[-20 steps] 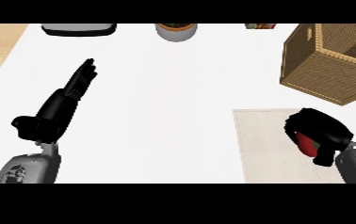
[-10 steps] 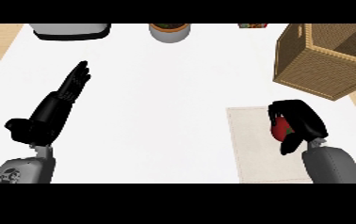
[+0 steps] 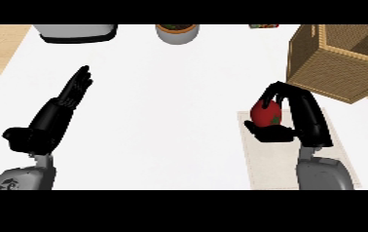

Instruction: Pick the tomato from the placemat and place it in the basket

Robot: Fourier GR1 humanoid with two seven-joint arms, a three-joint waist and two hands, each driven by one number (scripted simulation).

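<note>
With the right hand (image 3: 298, 121) curled around the tomato (image 3: 265, 113) above the placemat (image 3: 267, 170) and the left hand (image 3: 54, 116) straight-fingered, carriage to the far-right basket (image 3: 332, 63) appeared next.

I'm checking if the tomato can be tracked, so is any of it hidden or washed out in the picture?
In the head view the tomato shows plainly red, with no glare on it; the right robot hand curls round it and hides bits of its top and underside. The white counter is evenly lit and casts no marked shadows; the basket is cut off at the right edge.
</note>
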